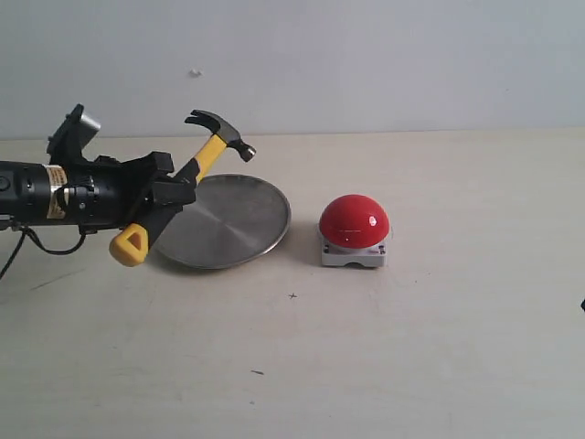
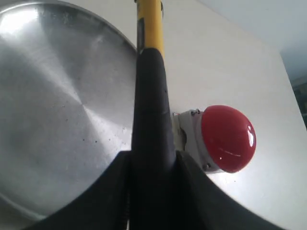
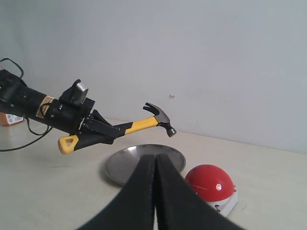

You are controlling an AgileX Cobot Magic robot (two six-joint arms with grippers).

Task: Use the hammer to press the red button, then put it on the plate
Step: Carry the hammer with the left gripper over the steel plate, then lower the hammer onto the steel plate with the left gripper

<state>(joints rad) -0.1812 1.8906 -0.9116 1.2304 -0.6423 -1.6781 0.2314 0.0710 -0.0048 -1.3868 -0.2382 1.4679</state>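
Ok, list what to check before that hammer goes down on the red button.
1. Grip on the hammer: ok. The left gripper is shut on the black part of the handle.
2. Hammer head over the red button: not ok. It hangs above the plate, short of the button.
3. Button top free: ok. Nothing is on it or against it.
4. Plate free for the set-down: ok. Nothing lies in it.
5. Right gripper out of the path: ok. It is shut, empty and apart from the button.
6. Grip firm enough for pressing: cannot tell.
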